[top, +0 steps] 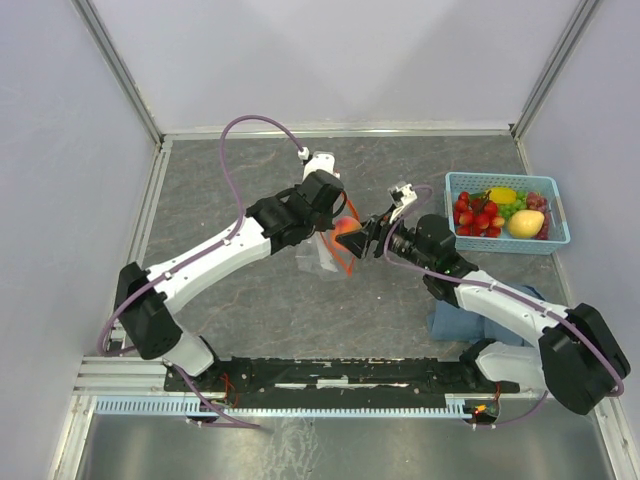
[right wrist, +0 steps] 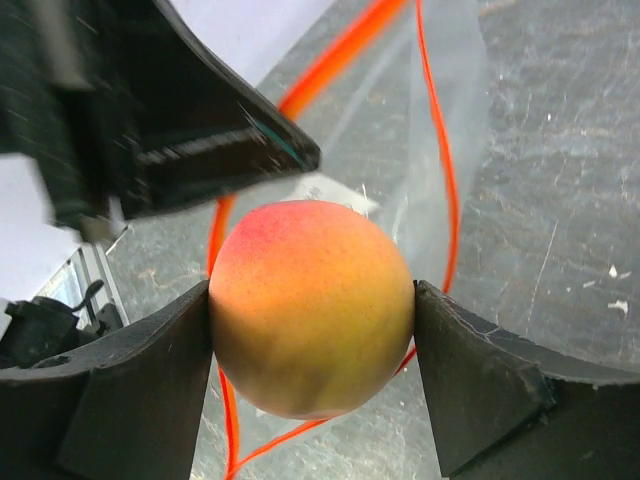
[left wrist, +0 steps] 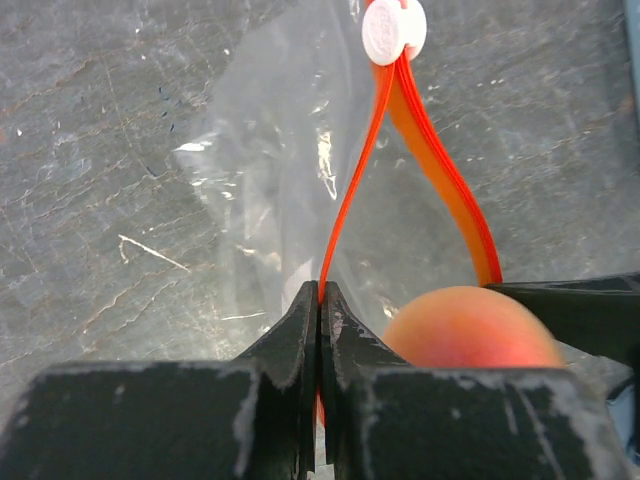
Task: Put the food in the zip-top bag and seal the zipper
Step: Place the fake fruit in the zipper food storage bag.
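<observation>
My left gripper (top: 335, 215) (left wrist: 320, 295) is shut on the red-orange zipper (left wrist: 352, 190) of the clear zip-top bag (top: 325, 250) (left wrist: 270, 190) and holds it up with the mouth spread open. A white slider (left wrist: 393, 30) sits at the zipper's far end. My right gripper (top: 360, 235) (right wrist: 312, 300) is shut on the orange-red peach (right wrist: 312, 305) (top: 347, 227) (left wrist: 470, 328) and holds it at the bag's open mouth, the zipper loop (right wrist: 445, 170) below it. The other food, strawberries (top: 477, 214), mango (top: 526, 223), lemon (top: 502, 195) and grapes (top: 538, 201), lies in the basket.
A light-blue mesh basket (top: 456, 190) stands at the table's right side. A blue cloth (top: 447, 322) lies under my right arm. Metal frame posts edge the grey table (top: 250, 300).
</observation>
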`<action>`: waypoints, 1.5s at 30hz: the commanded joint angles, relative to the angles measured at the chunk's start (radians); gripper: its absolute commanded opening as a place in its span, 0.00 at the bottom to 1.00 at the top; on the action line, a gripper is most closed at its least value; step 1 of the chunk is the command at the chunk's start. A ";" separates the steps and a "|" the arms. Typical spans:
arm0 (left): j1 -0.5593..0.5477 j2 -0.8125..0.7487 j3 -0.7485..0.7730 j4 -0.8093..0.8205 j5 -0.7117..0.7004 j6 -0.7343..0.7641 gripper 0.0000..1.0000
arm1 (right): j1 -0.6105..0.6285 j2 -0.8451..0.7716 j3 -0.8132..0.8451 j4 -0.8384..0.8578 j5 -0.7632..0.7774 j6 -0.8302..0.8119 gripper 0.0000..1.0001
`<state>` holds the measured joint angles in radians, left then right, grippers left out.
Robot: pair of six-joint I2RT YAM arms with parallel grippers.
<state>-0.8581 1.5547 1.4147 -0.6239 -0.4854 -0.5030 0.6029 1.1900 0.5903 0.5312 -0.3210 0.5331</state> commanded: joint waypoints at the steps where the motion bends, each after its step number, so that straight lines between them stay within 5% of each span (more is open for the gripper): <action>1: -0.004 -0.072 0.004 0.077 0.015 -0.040 0.03 | 0.006 0.010 -0.011 0.082 -0.007 -0.020 0.57; 14: -0.003 -0.072 -0.014 0.140 0.171 -0.003 0.03 | 0.011 0.076 0.037 -0.011 -0.036 -0.050 0.63; 27: -0.004 -0.154 -0.178 0.335 0.201 0.087 0.03 | 0.013 0.033 0.124 -0.241 -0.060 -0.061 1.00; 38: -0.004 -0.192 -0.237 0.387 0.175 0.127 0.03 | 0.013 -0.125 0.253 -0.619 0.199 -0.211 0.94; 45: -0.004 -0.223 -0.262 0.418 0.207 0.136 0.03 | 0.013 -0.002 0.331 -0.666 0.266 -0.223 0.89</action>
<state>-0.8608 1.3838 1.1645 -0.2836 -0.3023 -0.4202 0.6132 1.1122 0.8623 -0.0921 -0.1146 0.3340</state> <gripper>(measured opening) 0.043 0.904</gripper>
